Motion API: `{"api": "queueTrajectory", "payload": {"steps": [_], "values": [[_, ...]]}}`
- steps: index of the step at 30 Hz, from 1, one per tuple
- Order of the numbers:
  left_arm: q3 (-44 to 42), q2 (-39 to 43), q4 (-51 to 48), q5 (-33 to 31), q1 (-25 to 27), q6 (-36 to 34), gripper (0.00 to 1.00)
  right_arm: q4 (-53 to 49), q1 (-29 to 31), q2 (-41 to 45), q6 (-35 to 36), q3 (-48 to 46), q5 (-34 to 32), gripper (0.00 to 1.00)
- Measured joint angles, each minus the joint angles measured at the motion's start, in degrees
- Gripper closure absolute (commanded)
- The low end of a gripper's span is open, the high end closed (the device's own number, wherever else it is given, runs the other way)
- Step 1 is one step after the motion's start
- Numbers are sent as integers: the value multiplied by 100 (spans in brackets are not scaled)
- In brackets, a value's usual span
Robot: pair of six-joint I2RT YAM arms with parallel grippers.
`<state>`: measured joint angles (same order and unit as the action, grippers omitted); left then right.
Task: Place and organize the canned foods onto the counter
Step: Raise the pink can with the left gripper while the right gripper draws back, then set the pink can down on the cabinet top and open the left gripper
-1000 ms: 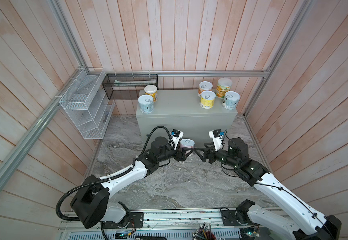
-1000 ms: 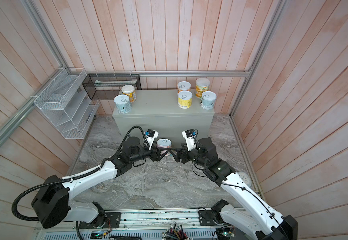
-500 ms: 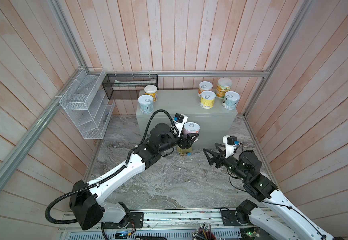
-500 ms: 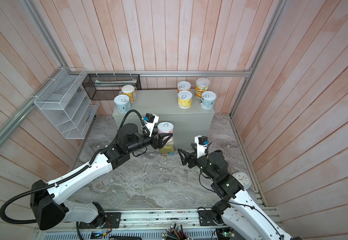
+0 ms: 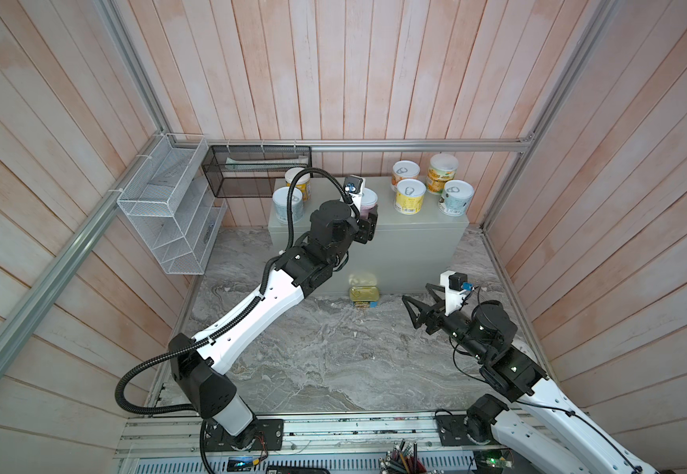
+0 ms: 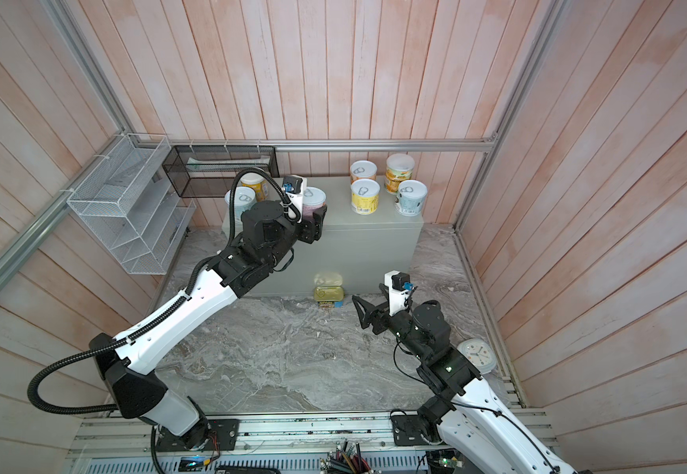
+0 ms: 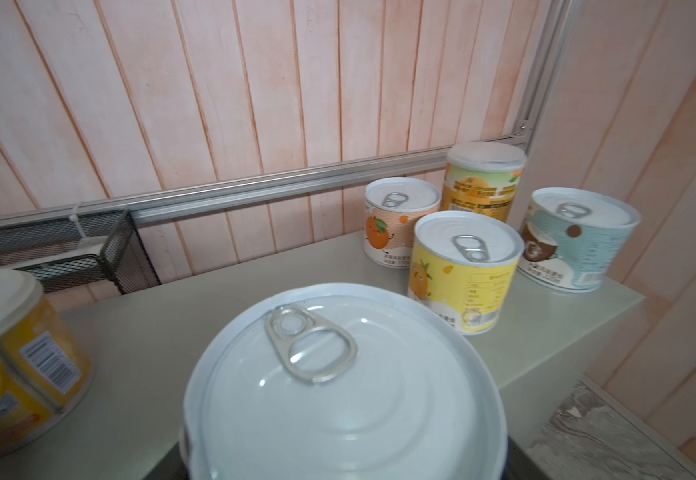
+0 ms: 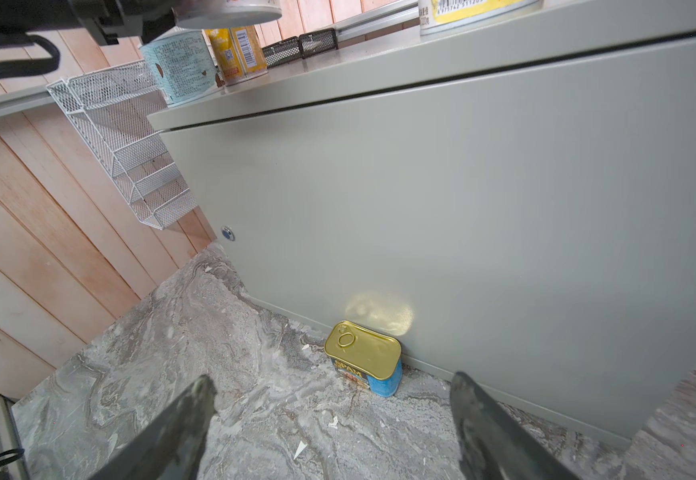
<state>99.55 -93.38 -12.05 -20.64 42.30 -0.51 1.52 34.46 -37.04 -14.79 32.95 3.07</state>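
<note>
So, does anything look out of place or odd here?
The gold-topped Spam tin stands on the marble floor against the front of the grey counter, not on its top. Also, small white chips litter the floor.

Gold-topped rectangular tin (image 8: 363, 357), blue-sided, upright on grey-veined marble (image 8: 213, 374) at the foot of light-grey counter (image 8: 462, 187) with round lock (image 8: 227, 234); pale blue can (image 8: 180, 66) and yellow can (image 8: 238, 52) on top; white wire basket (image 8: 130, 137) beside; right gripper (image 8: 333, 386) spread wide, empty, short of tin.
</note>
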Motion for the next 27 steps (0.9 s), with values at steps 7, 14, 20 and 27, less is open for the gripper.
{"api": "queueTrajectory", "payload": {"steps": [7,14,20,27], "values": [[431,-509,-205,-623,-289,-234,37,-2,0,4,72,-26,42,11],[748,-994,-199,-682,-522,-225,37,-4,0,4,153,-24,48,11],[1191,-1384,-201,-487,-667,-160,37,-4,-2,-26,155,-24,46,10],[1547,-1755,-46,-219,-852,-9,34,-17,-7,-57,153,-24,33,10]]}}
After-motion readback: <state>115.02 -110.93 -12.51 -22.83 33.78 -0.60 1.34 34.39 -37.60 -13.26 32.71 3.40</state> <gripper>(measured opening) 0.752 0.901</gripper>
